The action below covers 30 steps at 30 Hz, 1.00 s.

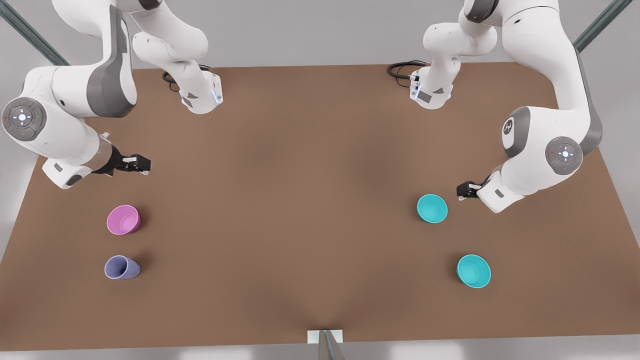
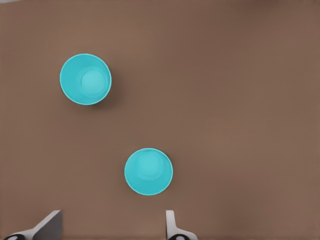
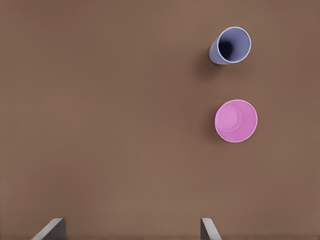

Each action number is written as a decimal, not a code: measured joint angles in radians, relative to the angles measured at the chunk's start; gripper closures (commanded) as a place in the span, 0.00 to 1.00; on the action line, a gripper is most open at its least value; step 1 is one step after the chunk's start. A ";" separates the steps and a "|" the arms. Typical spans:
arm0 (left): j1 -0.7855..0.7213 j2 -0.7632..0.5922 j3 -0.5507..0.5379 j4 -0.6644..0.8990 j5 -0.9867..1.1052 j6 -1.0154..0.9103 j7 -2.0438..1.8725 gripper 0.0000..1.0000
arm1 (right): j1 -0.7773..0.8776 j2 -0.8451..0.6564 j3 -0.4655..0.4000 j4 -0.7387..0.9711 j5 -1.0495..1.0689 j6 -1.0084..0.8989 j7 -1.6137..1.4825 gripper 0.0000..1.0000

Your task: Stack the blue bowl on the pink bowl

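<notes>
Two identical turquoise blue bowls stand upright on the front view's right. One blue bowl [image 1: 432, 208] [image 2: 148, 171] is just beside my left gripper [image 1: 465, 190] [image 2: 112, 220], which hovers open and empty. The other blue bowl [image 1: 473, 271] [image 2: 85, 79] sits nearer the table's front edge. On the front view's left stands the pink bowl [image 1: 123, 220] [image 3: 236, 121], upright and empty. My right gripper [image 1: 140, 164] [image 3: 132, 225] hangs open above the table, behind the pink bowl and apart from it.
A lavender-blue tapered cup [image 1: 121, 267] [image 3: 231, 45] stands in front of the pink bowl. The brown table [image 1: 300, 200] stretches wide between the two groups. Both arm bases [image 1: 200, 97] [image 1: 432, 92] stand at the back edge.
</notes>
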<state>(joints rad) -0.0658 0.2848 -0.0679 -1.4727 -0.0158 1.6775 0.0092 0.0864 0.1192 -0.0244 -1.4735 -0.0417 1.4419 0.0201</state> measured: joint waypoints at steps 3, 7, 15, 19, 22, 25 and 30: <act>0.002 -0.008 -0.001 0.002 0.001 -0.010 0.000 0.00 | -0.002 0.015 -0.001 0.004 -0.002 0.000 -0.005 0.00; 0.013 -0.010 -0.001 0.012 0.000 -0.017 0.001 0.00 | -0.183 0.205 -0.003 0.032 -0.011 0.034 -0.043 0.00; 0.014 -0.009 -0.001 0.016 0.000 -0.023 0.003 0.00 | -0.454 0.458 -0.003 0.017 0.074 0.250 -0.177 0.00; 0.014 -0.010 -0.001 0.016 0.000 -0.025 0.003 0.00 | -0.488 0.478 -0.003 -0.082 0.135 0.412 -0.269 0.00; 0.014 -0.011 -0.001 0.016 0.000 -0.026 0.003 0.00 | -0.491 0.470 -0.004 -0.184 0.152 0.543 -0.333 0.00; 0.014 -0.011 -0.001 0.016 0.001 -0.030 0.004 0.00 | -0.491 0.459 -0.003 -0.282 0.156 0.693 -0.389 0.00; 0.013 -0.011 -0.001 0.016 0.001 -0.033 0.004 0.00 | -0.509 0.455 -0.003 -0.405 0.160 0.900 -0.467 0.00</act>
<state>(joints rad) -0.0524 0.2742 -0.0688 -1.4567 -0.0149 1.6445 0.0133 -0.4224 0.5747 -0.0276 -1.8783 0.1183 2.3422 -0.4465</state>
